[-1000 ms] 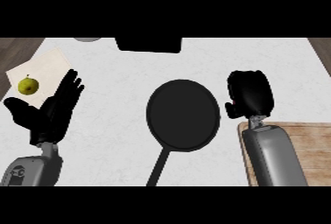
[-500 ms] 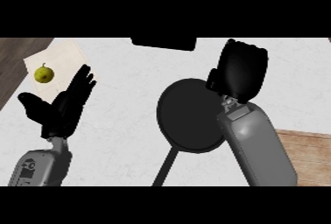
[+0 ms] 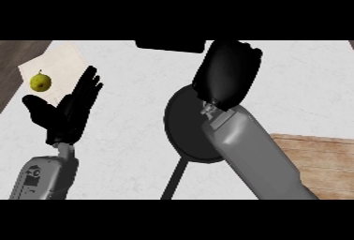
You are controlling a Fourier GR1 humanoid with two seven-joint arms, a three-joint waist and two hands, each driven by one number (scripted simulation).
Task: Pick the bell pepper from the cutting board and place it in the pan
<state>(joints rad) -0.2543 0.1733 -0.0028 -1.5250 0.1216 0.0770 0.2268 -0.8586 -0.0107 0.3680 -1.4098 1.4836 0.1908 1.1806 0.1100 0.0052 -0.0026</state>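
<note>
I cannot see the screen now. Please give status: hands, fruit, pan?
Left hand open, resting near the board. Right hand above the pan, fingers unclear. Green fruit on board, untouched. Nothing blocking.

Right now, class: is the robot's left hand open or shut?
Open. The left hand shows at the view's left with fingers straight and thumb spread, holding nothing; the yellow-green fruit lies apart on the pale board.

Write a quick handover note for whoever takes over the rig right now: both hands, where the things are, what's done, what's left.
Left hand: open, fingers up, resting at the view's left.
Right hand: above the far side of the pan; I cannot tell whether it holds anything.
A small yellow-green fruit sits on the pale board at far left; a wooden board is at right.
Nothing shows in the visible part of the pan.
Left: get the bell pepper into the pan.
</note>
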